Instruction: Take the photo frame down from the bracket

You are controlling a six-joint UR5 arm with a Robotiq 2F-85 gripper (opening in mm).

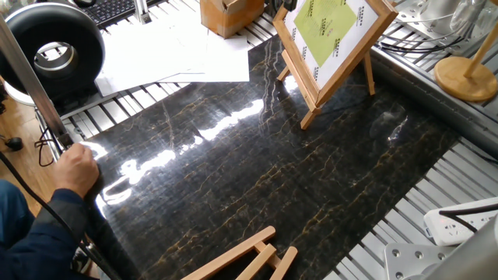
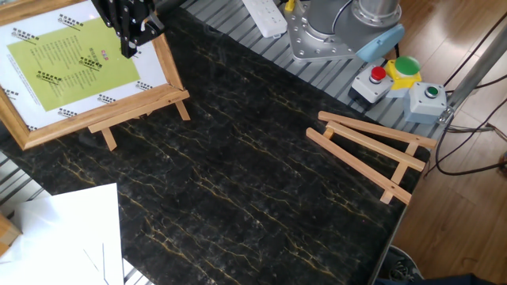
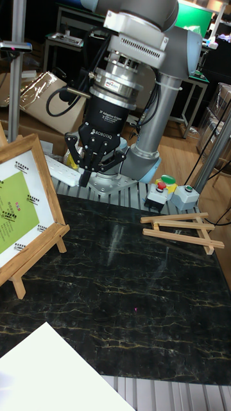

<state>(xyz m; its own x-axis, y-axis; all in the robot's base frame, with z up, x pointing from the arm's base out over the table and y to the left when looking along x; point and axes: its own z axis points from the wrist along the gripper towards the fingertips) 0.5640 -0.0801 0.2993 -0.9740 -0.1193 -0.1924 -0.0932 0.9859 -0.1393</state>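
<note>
The photo frame (image 1: 331, 35) (image 2: 71, 67) (image 3: 16, 205), light wood with a white mat and a yellow-green picture, leans on the bracket (image 1: 310, 109) (image 2: 139, 107), an upright wooden easel at the back of the dark marble mat. My gripper (image 2: 129, 39) (image 3: 96, 174) hovers by the frame's upper right edge. Its black fingers (image 3: 82, 174) are closed with nothing between them. In the tall view a gap shows between the fingers and the frame. The gripper is almost out of view in the one fixed view.
A flat-folded wooden easel (image 2: 372, 154) (image 1: 241, 260) (image 3: 183, 228) lies near the robot base (image 2: 333, 32). White paper (image 1: 171, 50) (image 2: 63, 237) overlaps one mat edge. A person's hand (image 1: 78, 171) rests at the table edge. A button box (image 2: 400, 79) sits beside the base.
</note>
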